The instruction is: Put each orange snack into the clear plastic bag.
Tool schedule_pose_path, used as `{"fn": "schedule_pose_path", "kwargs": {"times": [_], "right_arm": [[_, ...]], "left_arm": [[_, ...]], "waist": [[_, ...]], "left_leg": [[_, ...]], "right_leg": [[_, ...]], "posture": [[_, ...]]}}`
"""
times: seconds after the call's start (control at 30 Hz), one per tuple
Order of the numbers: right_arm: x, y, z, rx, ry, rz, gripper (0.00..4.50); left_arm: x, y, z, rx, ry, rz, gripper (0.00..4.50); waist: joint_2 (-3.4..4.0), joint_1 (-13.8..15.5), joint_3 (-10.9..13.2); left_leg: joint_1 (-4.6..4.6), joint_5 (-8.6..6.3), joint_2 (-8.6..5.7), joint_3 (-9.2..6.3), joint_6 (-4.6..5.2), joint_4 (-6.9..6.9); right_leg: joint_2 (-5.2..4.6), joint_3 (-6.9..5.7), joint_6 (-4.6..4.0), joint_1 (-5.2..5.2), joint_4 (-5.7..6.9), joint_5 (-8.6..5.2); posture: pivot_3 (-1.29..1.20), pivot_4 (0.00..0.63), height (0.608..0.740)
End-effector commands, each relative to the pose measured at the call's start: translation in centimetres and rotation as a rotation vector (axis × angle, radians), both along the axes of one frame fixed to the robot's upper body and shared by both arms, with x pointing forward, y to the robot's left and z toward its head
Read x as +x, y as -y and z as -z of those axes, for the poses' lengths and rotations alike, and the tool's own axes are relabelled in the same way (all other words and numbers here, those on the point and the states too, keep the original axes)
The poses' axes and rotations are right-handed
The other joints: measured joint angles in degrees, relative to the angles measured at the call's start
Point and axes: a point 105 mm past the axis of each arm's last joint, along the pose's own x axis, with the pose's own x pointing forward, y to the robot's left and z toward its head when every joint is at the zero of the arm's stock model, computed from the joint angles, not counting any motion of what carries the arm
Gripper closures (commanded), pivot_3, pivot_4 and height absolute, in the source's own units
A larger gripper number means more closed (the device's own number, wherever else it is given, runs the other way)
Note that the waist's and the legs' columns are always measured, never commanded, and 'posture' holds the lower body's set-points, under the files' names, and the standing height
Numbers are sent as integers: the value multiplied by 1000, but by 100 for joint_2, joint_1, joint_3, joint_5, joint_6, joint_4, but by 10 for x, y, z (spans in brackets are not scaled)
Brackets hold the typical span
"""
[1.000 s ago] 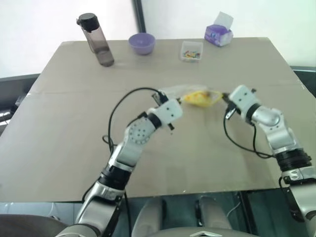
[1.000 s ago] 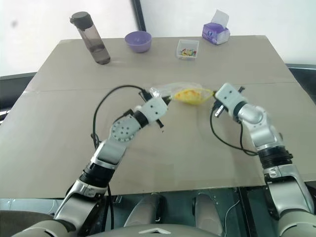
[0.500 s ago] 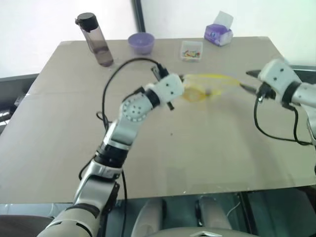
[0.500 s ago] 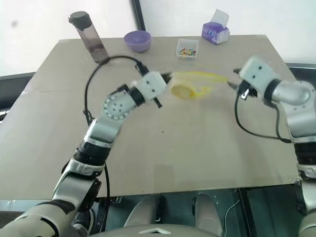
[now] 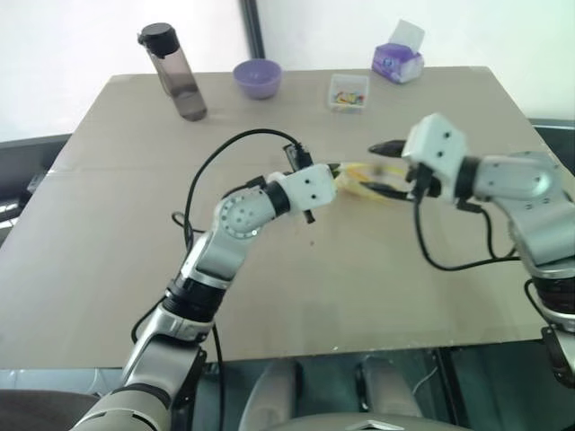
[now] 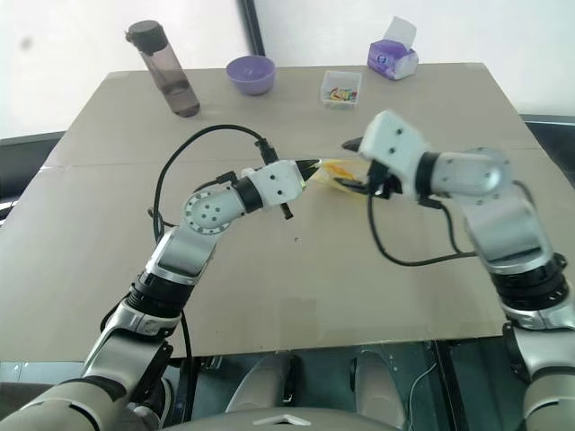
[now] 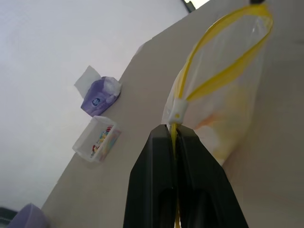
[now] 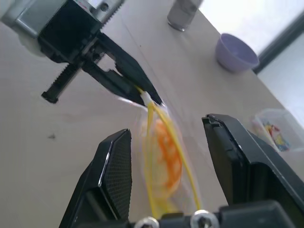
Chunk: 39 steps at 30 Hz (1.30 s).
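The clear plastic bag point(image 7: 228, 95) hangs over the middle of the table point(image 5: 117, 224), its yellow seal strip gaping in a loop. My left gripper point(image 7: 174, 130) is shut on the strip's near corner. Inside the bag lies an orange snack point(image 8: 167, 154) with white patches on it. My right gripper point(image 5: 382, 167) stands open at the bag's other end, one black finger on each side of it, touching nothing that I can see. The right wrist view shows the left gripper point(image 8: 149, 97) pinching the strip.
Along the table's far edge stand a dark bottle point(image 5: 175, 72), a purple bowl point(image 5: 258, 78), a small clear box point(image 5: 349, 92) of colourful bits and a purple tissue pack point(image 5: 398, 61). Black cables loop off both wrists.
The right gripper let go of the bag's end and opened, swung out to the right, then came back left and up to straddle the bag. The left gripper kept its hold.
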Motion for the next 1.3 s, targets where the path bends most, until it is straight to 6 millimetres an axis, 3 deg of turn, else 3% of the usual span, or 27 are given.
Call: {"fn": "schedule_pose_path", "kwargs": {"times": [0.03, 0.13, 0.57, 0.67, 0.7, 0.77, 1.3], "right_arm": [[0, -17, -16, -5, 161, -45, 1832], [-1, -22, -3, -70, 172, -95, 1832], [5, -23, 5, -100, 208, -122, 1832], [7, -21, 7, -111, 208, -116, 2619], [7, -20, 8, -112, 203, -114, 3183], [8, -19, 9, -114, 199, -109, 3837], [7, -13, 0, -100, 203, -92, 3924]], "left_arm": [[-11, 5, -17, 20, 65, 48, 4500], [-12, 6, -20, 46, 77, 57, 4500], [-15, 9, -21, 72, 95, 65, 4500], [-16, 9, -22, 75, 102, 68, 4500], [-15, 9, -22, 75, 105, 66, 4500], [-15, 9, -22, 75, 109, 63, 4500], [-11, 3, -13, 106, 108, 34, 4500]], "waist": [[0, 8, 0], [0, 59, 0], [0, 69, 0], [0, 68, 0], [0, 68, 0], [0, 69, 0], [0, 69, 0]], "left_leg": [[-1, 0, -6, 1, 0, 0], [-3, 1, -10, -1, -1, 0], [-1, 1, -8, 0, -1, -1], [-1, 1, -8, 0, -1, -1], [-1, 1, -8, 0, -1, -1], [-1, 1, -8, 0, -1, -1], [-1, 1, -7, 0, -1, -1]], "right_leg": [[-2, 1, 0, -1, 0, 0], [-3, -1, 0, -2, -3, 0], [1, 0, 0, -3, 1, 0], [1, 0, 0, -3, 1, 0], [0, 0, 0, -3, 1, 0], [0, 0, 0, -3, 1, 0], [1, 0, 0, -3, 2, 0]], "posture": [[0, 150, 740], [0, 150, 740], [0, 150, 740], [0, 150, 740], [0, 150, 740], [0, 150, 740], [0, 150, 740]]}}
